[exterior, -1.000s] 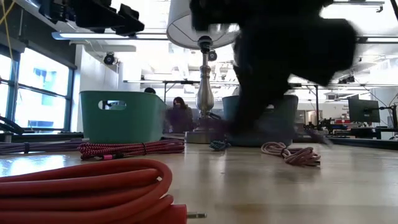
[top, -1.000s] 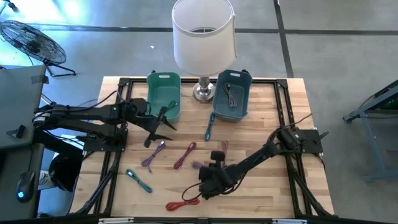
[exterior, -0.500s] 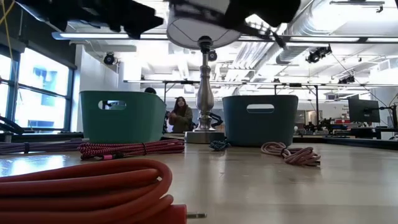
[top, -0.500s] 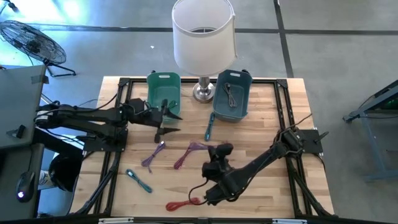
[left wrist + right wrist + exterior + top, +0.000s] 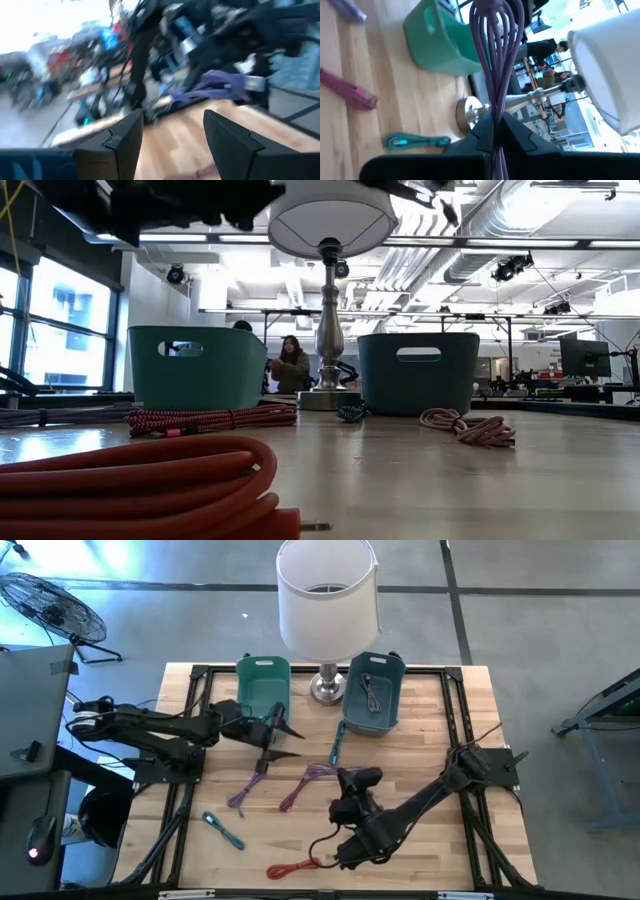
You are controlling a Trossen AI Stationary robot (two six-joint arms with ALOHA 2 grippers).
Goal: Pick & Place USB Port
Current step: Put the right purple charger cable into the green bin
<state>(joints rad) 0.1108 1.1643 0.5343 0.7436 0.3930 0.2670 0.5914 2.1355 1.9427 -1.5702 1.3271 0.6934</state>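
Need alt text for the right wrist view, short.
The right gripper is shut on a bundled purple cable, lifted above the wooden table. Beyond stand a teal plastic bin, a silver lamp base with its white shade, and a maroon braided cable.

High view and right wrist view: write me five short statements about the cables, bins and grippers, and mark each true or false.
1. The right gripper is shut on a purple cable. True.
2. The blue bin is empty. False: a dark cable lies inside it.
3. The left gripper is open and holds nothing. True.
4. The red cable lies inside the green bin. False: it lies on the table near the front edge.
5. The lamp stands between the two bins. True.
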